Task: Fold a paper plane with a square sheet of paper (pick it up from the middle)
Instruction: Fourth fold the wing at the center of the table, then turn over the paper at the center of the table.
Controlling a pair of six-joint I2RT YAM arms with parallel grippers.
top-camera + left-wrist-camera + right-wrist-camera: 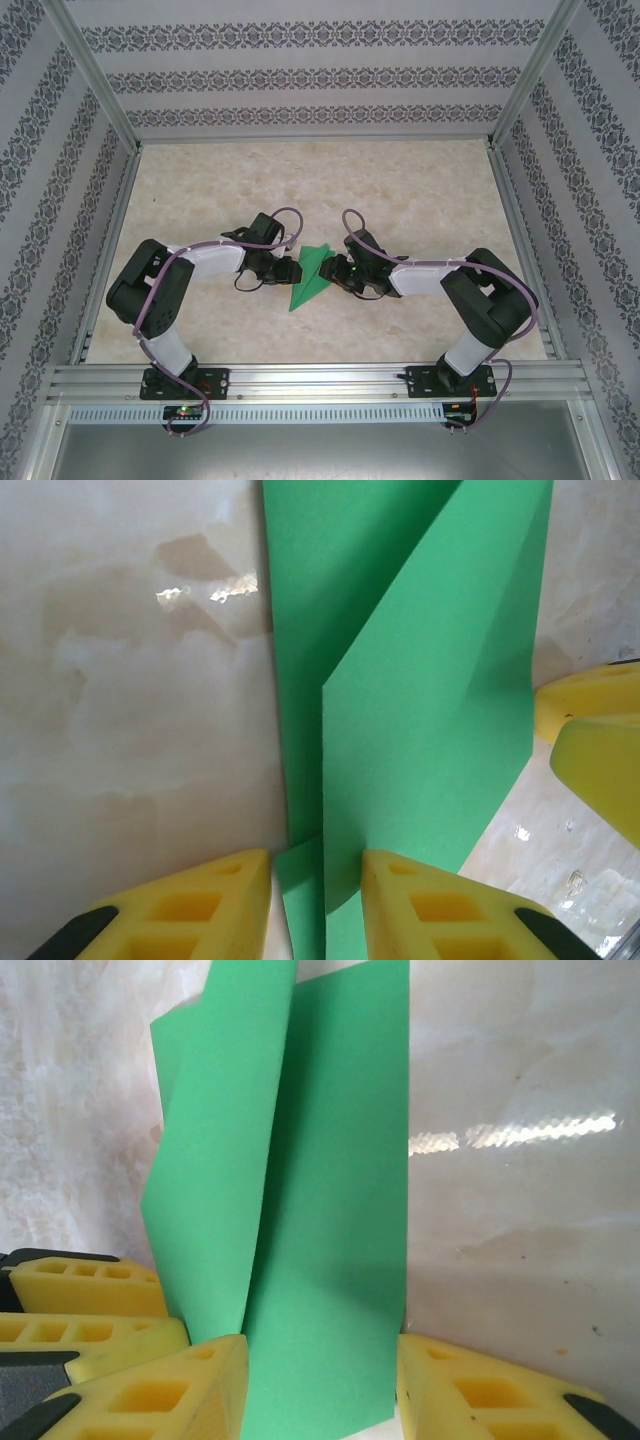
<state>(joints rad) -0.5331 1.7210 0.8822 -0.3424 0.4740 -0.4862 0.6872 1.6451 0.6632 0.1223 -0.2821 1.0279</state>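
Table (pixel 420 200): pale marble look; plane (pixel 310 275) lies at its middle, toward the near edge.
Arms: left arm (pixel 160 290) and right arm (pixel 480 300) bend inward, about equally near the plane.
Plane: green, part-folded, one flap raised; long axis runs near edge to far edge, leaning right.
Right jaws: moderately apart, paper between them, not clamped.
Left jaws: narrowly apart, straddling the fold, not clamped.

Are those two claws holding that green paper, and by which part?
The left gripper has open jaws astride the folded green paper plane, holding nothing. The right gripper does not grip it either.
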